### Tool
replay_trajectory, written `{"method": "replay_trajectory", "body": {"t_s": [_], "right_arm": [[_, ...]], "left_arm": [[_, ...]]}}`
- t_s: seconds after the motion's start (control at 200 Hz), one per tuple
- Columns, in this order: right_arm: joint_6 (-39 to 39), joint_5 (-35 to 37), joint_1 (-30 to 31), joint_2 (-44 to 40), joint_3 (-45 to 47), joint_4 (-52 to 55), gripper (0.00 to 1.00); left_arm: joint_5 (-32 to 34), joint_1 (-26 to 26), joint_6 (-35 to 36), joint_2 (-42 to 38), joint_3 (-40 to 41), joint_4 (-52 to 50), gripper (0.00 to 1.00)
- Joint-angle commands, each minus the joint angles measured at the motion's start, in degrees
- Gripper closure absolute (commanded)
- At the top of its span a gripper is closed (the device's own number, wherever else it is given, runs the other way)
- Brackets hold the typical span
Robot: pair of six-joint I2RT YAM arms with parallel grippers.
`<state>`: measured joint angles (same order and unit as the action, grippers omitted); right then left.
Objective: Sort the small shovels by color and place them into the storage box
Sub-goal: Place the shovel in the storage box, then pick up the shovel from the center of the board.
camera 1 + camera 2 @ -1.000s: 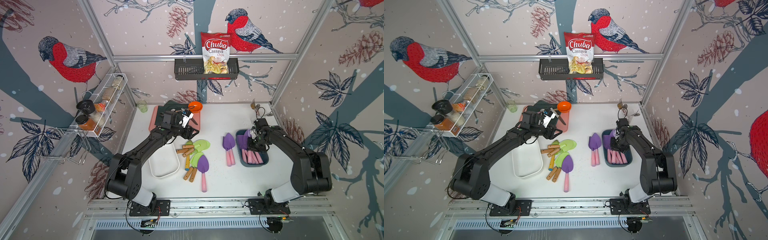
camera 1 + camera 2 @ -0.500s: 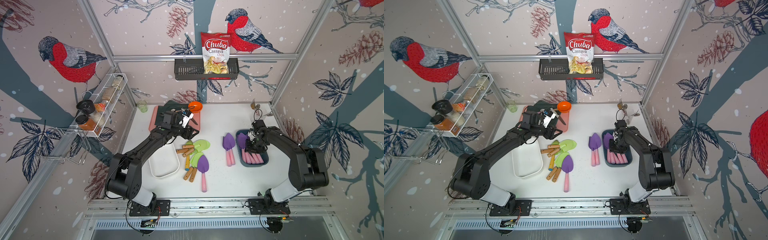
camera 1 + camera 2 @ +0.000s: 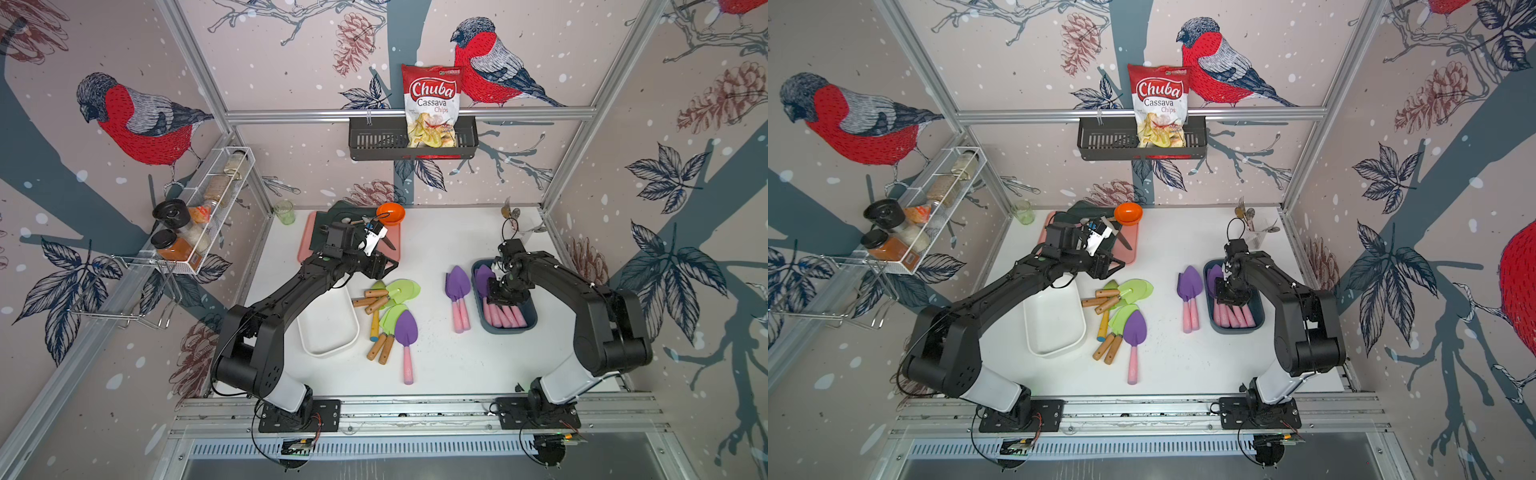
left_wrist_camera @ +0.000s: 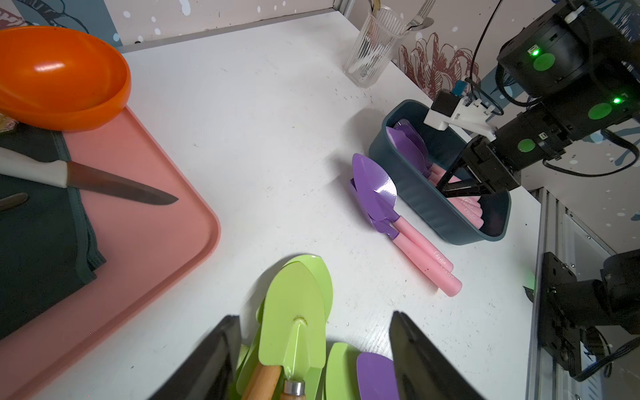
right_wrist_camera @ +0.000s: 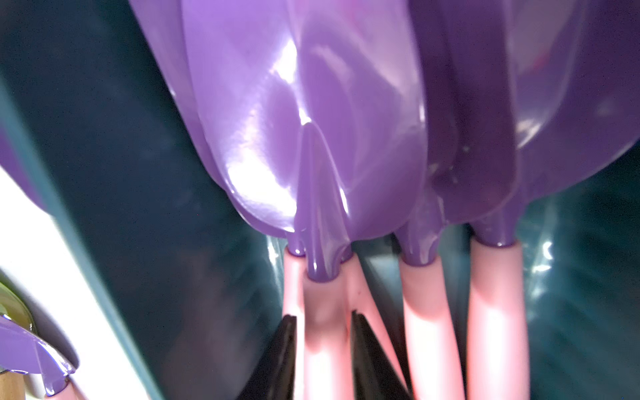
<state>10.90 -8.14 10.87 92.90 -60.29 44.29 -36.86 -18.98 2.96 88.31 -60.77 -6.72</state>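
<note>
Over the white worktop (image 3: 436,374), in both top views, the right arm (image 3: 582,291) reaches down into the dark-blue plastic storage box (image 3: 531,322). Its jaws sit low over the purple-bladed, pink-handled toy shovels (image 3: 505,316) lying side by side inside. Two stacked purple shovels (image 3: 457,286) lie on the worktop just beside the box, on the side toward the left arm (image 3: 291,299). The left arm's jaws hang above a heap of light-green shovels with wooden handles (image 3: 399,291), among them one yellow-handled shovel (image 3: 375,323). A lone purple shovel (image 3: 406,332) lies against the heap, near a white plastic tub (image 3: 328,332).

From the left wrist, the left jaws stand wide apart and hold nothing, with green blades between and below them. Beyond them lie the stacked pair and the box. Well apart sits a pink tray (image 4: 145,225) carrying a white-handled knife (image 4: 121,188), a dark cloth (image 4: 34,225) and an orange bowl (image 4: 59,76). A ribbed glass of spoons (image 4: 370,48) stands near the far corner.

From the right wrist, the right jaws narrowly flank a single pink handle (image 5: 325,311). Whether they press it or stand just clear cannot be told. Purple blades crowd ahead between the box walls.
</note>
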Motion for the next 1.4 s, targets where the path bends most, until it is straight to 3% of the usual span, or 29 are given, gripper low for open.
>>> {"method": "replay_trajectory", "body": {"t_s": [0.0,0.22,0.4,0.675,1.396], "right_arm": [[1.1,1.8,0.9,-1.3,-2.2,1.7,0.65],[3.5,4.5,4.5,-2.1,-8.5,5.1,0.64],[7.8,6.3,11.9,-1.0,-12.6,6.0,0.64],[14.7,4.6,19.4,3.0,-10.4,2.3,0.65],[13.6,6.7,18.5,11.7,-6.2,-1.9,0.68]], "left_arm": [[0.3,-0.1,0.4,-0.1,0.0,0.5,0.29],[0.4,-0.1,0.6,-0.6,0.6,0.5,0.29],[1.5,0.0,1.2,-1.8,1.7,-0.1,0.28],[1.7,1.6,1.4,-4.6,5.3,0.1,0.28],[1.4,3.0,0.9,-5.7,6.4,0.7,0.28]]}}
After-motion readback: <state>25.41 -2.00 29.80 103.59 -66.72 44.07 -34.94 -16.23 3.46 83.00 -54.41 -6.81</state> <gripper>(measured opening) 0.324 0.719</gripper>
